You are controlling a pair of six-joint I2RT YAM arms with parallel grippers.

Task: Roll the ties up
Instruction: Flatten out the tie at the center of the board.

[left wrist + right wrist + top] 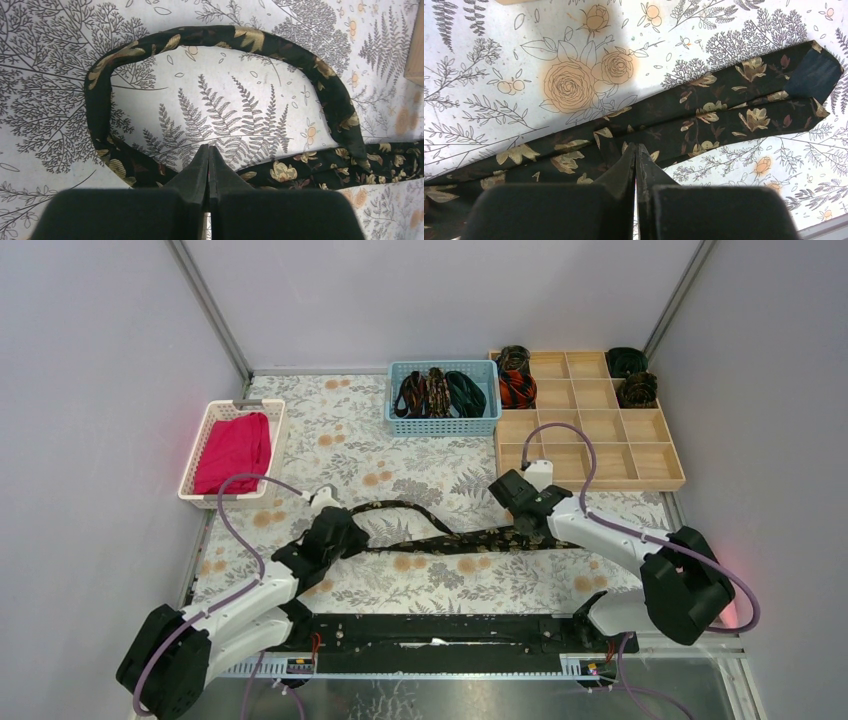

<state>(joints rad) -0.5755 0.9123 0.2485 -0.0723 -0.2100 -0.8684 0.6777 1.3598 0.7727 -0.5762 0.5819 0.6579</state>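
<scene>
A black tie with gold-brown flowers lies flat across the middle of the flowered tablecloth. Its narrow part bends in a loop at the left, and its wide end shows dark lining at the right. My left gripper is shut, its tips inside the loop, just above where the tie passes under the fingers. My right gripper is shut, its tips over the tie's wide part. Neither visibly grips fabric.
A blue basket at the back holds several loose ties. A wooden compartment tray at the back right holds rolled ties in its far cells. A white basket at the left holds a magenta cloth.
</scene>
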